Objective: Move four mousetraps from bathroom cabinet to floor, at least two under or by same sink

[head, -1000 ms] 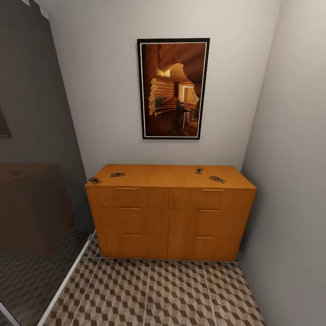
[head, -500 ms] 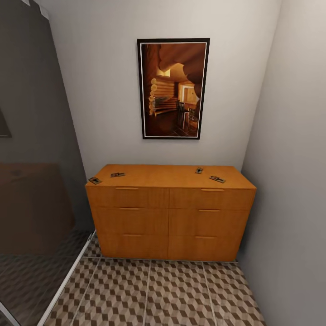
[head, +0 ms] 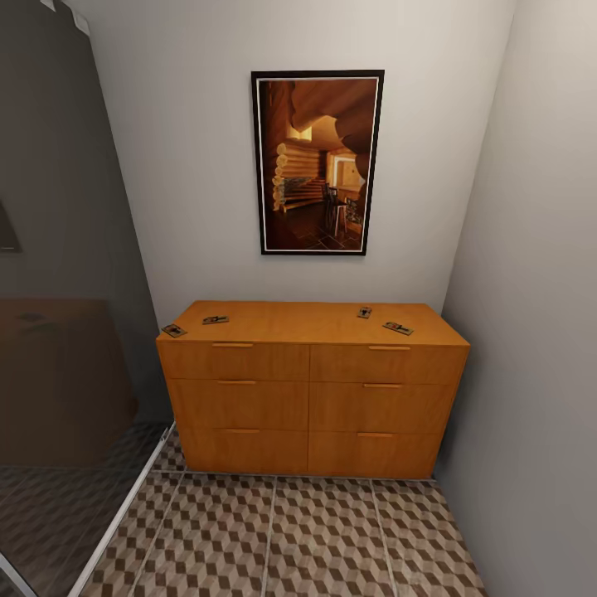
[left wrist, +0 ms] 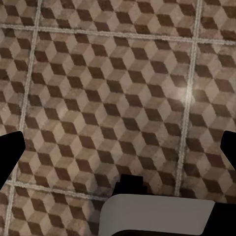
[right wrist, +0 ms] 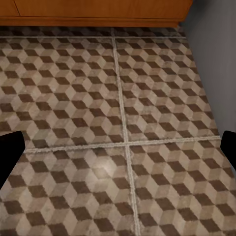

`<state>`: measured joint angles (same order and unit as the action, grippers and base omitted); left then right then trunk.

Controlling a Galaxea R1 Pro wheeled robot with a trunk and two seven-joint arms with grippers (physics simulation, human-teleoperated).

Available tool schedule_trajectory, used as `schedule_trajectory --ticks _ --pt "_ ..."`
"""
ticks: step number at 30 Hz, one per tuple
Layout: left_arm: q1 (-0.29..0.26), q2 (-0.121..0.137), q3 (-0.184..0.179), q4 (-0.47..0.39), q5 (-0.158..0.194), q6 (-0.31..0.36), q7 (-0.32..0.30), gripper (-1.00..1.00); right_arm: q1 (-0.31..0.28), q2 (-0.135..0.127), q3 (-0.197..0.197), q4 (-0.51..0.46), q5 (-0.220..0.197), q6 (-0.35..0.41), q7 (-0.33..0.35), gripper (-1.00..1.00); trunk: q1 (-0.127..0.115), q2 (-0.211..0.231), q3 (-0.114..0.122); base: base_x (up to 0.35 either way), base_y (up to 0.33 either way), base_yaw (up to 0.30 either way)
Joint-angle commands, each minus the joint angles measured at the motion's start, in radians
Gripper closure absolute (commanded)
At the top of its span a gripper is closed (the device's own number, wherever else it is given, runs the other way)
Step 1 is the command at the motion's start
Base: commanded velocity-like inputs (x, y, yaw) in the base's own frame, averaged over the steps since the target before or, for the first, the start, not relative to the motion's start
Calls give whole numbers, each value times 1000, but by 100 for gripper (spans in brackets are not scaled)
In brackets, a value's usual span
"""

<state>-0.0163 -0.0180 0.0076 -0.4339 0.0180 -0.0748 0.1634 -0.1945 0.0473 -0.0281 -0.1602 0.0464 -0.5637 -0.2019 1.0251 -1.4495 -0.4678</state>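
The cabinet (head: 311, 390), an orange-brown dresser with six drawers, stands against the far wall in the head view. Mousetraps lie on its top: two near the left end (head: 174, 331) (head: 215, 319) and two near the right end (head: 364, 313) (head: 398, 328). The cube-patterned bathroom floor (head: 274, 539) spreads in front of it. In the left wrist view my left gripper (left wrist: 118, 150) is open above bare floor tiles (left wrist: 108, 88). My right gripper (right wrist: 118, 147) is likewise open over floor tiles (right wrist: 73, 98), with the cabinet's bottom edge (right wrist: 98, 10) beyond it. The sink is out of view.
A dark glass shower wall (head: 58, 332) with a pale floor rail (head: 124, 514) bounds the left side. A grey wall (head: 539, 332) closes the right side, also seen in the right wrist view (right wrist: 211, 49). A framed picture (head: 317, 162) hangs above the cabinet.
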Motion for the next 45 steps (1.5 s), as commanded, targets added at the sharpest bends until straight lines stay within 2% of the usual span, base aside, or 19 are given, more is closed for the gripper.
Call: schedule_trajectory --ticks 1,45 --pt "-1 0 1 0 2 -3 2 -100 -1 0 -3 1 5 -2 -4 -100 0 -1 -1 0 0 0" --pt "-1 -1 2 -2 -2 -3 2 -100 -1 -1 -2 -2 5 -1 -5 -100 0 -1 -1 0 0 0"
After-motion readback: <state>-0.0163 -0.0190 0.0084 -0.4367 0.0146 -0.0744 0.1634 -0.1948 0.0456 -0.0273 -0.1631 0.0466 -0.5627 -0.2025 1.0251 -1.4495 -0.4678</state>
